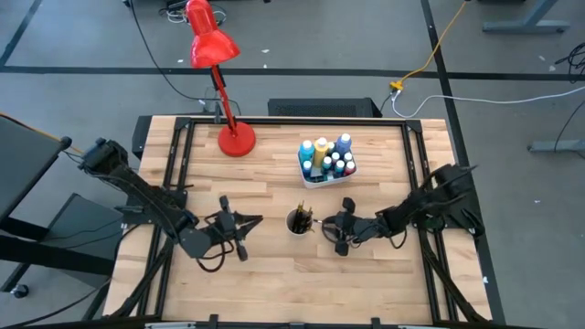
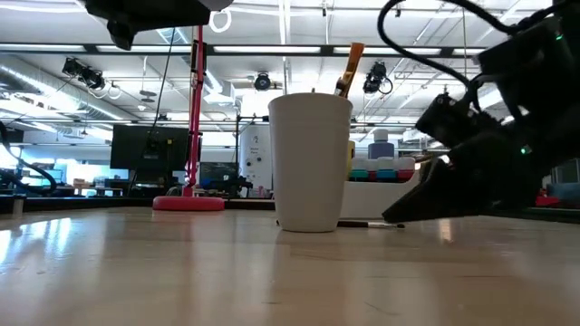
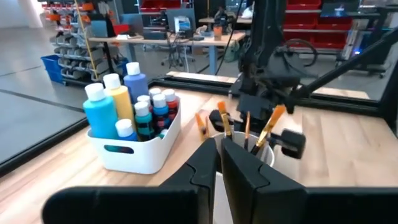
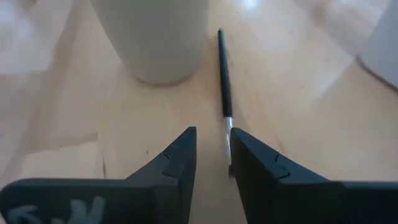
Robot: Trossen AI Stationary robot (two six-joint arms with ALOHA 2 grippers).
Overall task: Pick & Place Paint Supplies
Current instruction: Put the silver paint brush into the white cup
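Note:
A white cup [image 1: 299,221] stands mid-table with several brushes [image 3: 273,124] upright in it. A black-handled brush [image 4: 221,68] lies flat on the table beside the cup [image 4: 152,37]. My right gripper [image 4: 213,134] is low at the table, open by a narrow gap, and its fingers stand on either side of that brush's metal ferrule end. My left gripper [image 3: 219,142] hovers left of the cup, shut with nothing seen between its fingers. Paint bottles [image 3: 127,102] stand in a white bin [image 1: 326,174]. My right gripper has the brush's ferrule [image 4: 227,124] between its fingers, close to the inner side of one finger [image 4: 245,149]. Whether that finger touches it I cannot tell. The fingers come slanting down from the table's right and lie along the brush, which rests flat on the table.
A red desk lamp [image 1: 228,110] stands on its round base at the far left of the table. The bin of bottles sits just beyond the cup. Black rails [image 1: 174,174] run along the table's sides. Bare wood lies toward the near edge.

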